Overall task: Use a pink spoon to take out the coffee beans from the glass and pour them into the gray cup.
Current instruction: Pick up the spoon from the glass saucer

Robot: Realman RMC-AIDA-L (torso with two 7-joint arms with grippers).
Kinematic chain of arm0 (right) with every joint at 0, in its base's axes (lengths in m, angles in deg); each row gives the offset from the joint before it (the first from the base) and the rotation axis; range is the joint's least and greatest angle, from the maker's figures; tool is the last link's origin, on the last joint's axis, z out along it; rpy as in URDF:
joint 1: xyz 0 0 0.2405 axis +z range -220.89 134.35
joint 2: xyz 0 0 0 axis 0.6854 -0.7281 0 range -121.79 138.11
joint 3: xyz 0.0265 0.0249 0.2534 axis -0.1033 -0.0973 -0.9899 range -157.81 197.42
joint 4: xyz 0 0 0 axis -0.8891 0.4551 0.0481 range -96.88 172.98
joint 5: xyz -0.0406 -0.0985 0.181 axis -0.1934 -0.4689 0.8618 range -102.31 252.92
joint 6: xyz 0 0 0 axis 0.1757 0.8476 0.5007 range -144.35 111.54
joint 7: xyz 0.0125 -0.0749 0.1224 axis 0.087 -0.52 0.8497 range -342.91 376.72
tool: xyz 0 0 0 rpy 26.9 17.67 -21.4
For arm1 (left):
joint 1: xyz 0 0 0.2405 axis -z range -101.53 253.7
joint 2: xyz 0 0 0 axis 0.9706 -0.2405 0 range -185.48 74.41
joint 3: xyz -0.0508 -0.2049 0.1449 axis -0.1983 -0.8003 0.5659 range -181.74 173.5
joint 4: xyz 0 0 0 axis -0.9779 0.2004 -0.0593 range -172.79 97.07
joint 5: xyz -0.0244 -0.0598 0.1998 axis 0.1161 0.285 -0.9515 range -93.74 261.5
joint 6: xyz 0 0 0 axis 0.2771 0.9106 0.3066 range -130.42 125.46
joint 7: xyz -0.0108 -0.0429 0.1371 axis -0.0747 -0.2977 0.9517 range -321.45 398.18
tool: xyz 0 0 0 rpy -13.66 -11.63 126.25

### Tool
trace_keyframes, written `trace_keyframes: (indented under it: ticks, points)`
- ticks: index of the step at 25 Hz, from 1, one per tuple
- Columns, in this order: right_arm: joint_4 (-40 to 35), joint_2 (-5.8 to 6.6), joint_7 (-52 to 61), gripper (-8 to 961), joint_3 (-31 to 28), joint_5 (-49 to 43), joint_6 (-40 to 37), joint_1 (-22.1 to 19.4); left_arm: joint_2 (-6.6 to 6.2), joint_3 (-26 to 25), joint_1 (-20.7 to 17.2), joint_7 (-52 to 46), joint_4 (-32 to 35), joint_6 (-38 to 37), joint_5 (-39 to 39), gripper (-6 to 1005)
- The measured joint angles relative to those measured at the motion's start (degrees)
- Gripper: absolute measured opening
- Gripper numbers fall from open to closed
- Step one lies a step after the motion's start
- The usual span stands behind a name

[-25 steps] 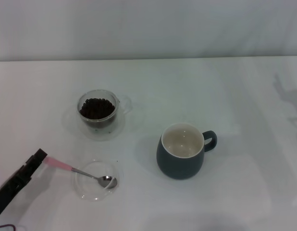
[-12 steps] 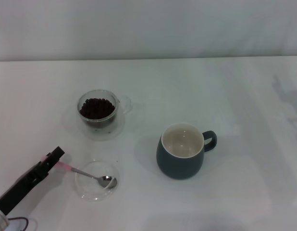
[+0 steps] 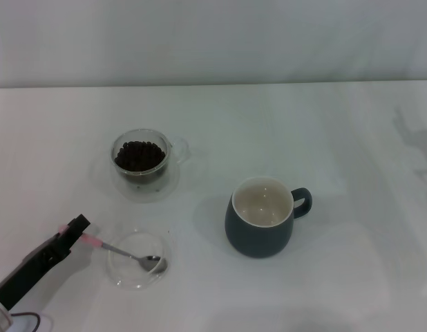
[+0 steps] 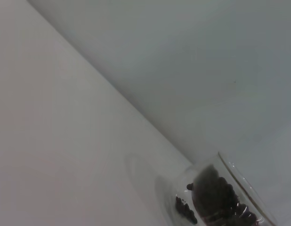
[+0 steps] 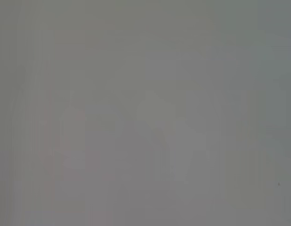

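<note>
Nearest the robot in the head view, the left gripper [image 3: 77, 228] sits at the end of the pink spoon [image 3: 124, 252], its dark tips over the outer end of the pink handle; whether the jaws have closed on the handle or merely straddle it cannot be told from these views. The spoon's metal bowl rests inside a flat round clear dish [image 3: 118, 271], with the handle angled up and out over the dish rim toward the gripper. The spoon is judged light, rigid and thin, with a smooth handle that could pivot in a loose grip, so the outer end of the handle is the sensible hold and the bowl should be kept level once loaded. The dish is shallow and probably light, so dragging the spoon could shift it. Farther out, on the robot's right, stands the gray cup [image 3: 260, 234], empty, wide-mouthed and heavy-looking, a stable target. Beyond the dish stands the glass [image 3: 140, 162] holding the coffee beans [image 3: 139, 154]; it is fragile, with a wide mouth, and a side knock is a risk. All three vessels stand well apart on the white table [image 3: 352, 152], leaving open travel room between them. The right gripper is not in view.
</note>
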Motion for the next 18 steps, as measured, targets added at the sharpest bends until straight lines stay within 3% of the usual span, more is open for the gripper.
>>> trace_keyframes:
  ticks: [8, 18]
  points:
    - [-0.13, 0.00, 0.00, 875, -0.20, 0.17, 0.73, 0.27, -0.18, -0.10, -0.07, 0.09, 0.75, 2.63, 0.03, 184]
    - [0.16, 0.00, 0.00, 874, -0.44, 0.25, 0.92, 0.21, -0.40, -0.41, -0.73, -1.63, 4.93, 9.78, 0.36, 146]
